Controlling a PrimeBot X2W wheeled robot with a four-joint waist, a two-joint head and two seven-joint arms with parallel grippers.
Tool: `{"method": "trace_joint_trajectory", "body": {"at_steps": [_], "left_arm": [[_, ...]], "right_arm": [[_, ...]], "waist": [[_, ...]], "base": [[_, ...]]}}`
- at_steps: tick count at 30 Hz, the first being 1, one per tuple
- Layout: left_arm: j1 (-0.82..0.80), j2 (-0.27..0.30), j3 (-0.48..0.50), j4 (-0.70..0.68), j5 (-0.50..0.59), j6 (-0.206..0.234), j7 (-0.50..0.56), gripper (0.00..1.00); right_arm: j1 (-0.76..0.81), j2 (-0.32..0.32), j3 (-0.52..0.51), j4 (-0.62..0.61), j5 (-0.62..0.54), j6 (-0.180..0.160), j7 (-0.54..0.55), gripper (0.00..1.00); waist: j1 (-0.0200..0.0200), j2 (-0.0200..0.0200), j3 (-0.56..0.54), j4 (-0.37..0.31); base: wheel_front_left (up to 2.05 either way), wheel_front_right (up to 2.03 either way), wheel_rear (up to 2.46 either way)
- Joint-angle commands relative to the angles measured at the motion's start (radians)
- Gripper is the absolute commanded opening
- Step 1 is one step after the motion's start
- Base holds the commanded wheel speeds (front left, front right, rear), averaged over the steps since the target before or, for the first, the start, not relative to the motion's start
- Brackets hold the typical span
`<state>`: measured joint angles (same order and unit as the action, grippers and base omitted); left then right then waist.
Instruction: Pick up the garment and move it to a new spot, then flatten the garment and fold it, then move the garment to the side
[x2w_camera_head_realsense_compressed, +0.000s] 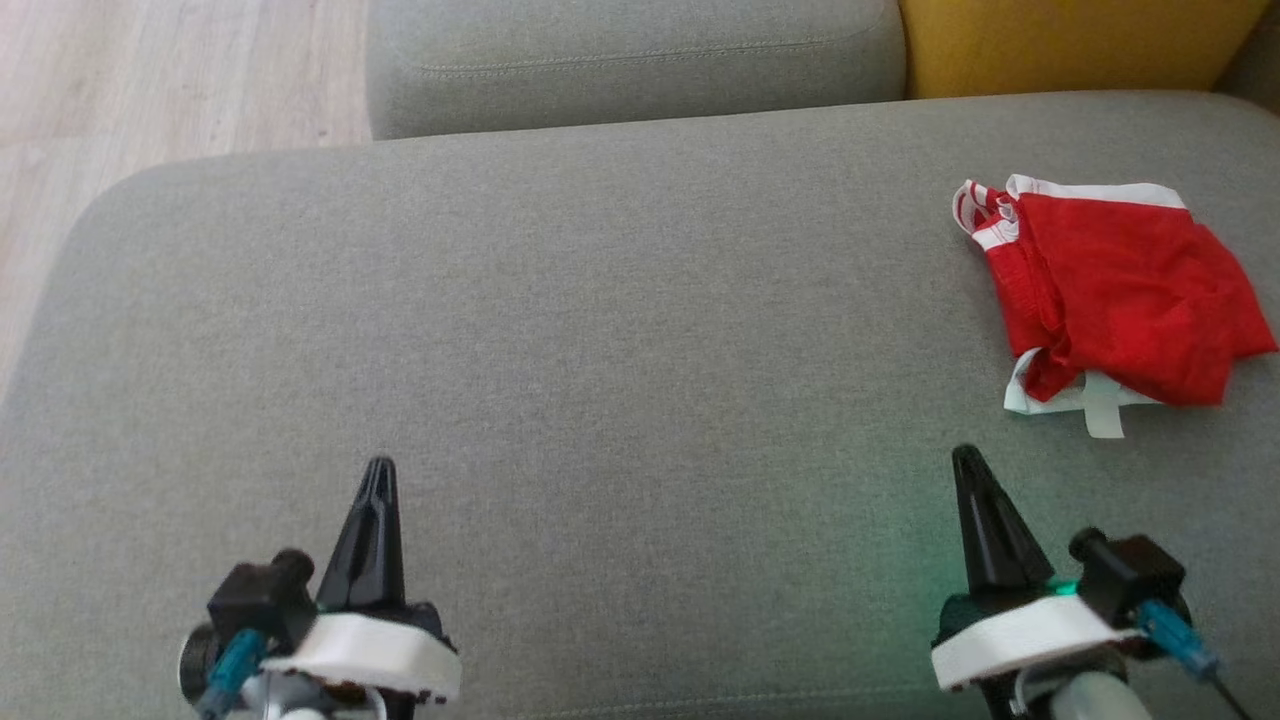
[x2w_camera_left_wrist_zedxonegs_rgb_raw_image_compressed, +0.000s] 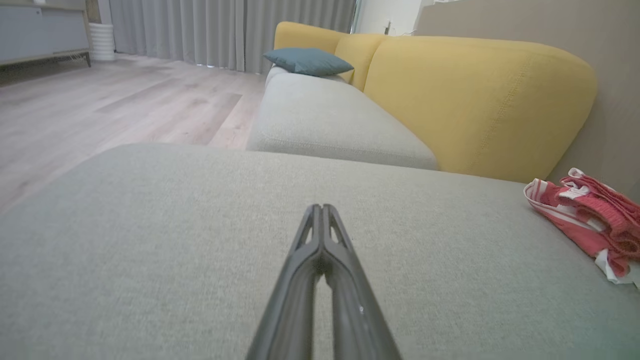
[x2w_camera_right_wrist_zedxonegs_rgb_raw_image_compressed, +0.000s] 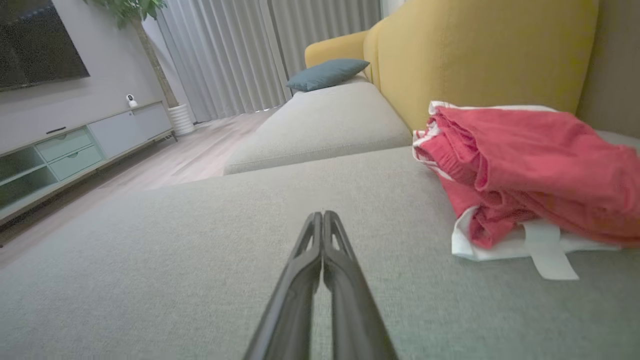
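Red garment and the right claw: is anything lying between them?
Nothing. In the head view, just bare grey cushion separates the shut right claw from the garment; the right wrist view agrees.

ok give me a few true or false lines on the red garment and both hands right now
1. The red garment lies on the grey seat, on the robot's right side. True.
2. The left hand grips the red garment. False: it is shut on nothing, well apart from it.
3. The right hand is open. False: its fingers are pressed together.
4. A blue pillow lies on the farther seat. True.
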<state>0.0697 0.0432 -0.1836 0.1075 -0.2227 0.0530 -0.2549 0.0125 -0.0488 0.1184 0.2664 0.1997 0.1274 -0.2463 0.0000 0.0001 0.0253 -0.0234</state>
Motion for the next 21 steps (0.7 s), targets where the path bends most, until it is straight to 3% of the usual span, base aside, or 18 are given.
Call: {"method": "trace_joint_trajectory", "body": {"at_steps": [1,21], "left_arm": [[-0.029,0.003,0.004,-0.033,-0.035,-0.003,0.006,0.0],[-0.055,0.017,0.032,0.0,-0.263,-0.033,0.049,0.0]], "right_arm": [[-0.026,-0.002,-0.004,-0.033,0.037,0.0,0.004,0.0],[-0.042,-0.015,-0.023,-0.029,0.267,0.001,0.046,0.0]], "waist": [[0.0,-0.0001,0.0,0.0],[0.0,-0.0001,-0.004,0.004]], "base": [[0.0,0.0,0.0],[0.0,0.0,0.0]]}}
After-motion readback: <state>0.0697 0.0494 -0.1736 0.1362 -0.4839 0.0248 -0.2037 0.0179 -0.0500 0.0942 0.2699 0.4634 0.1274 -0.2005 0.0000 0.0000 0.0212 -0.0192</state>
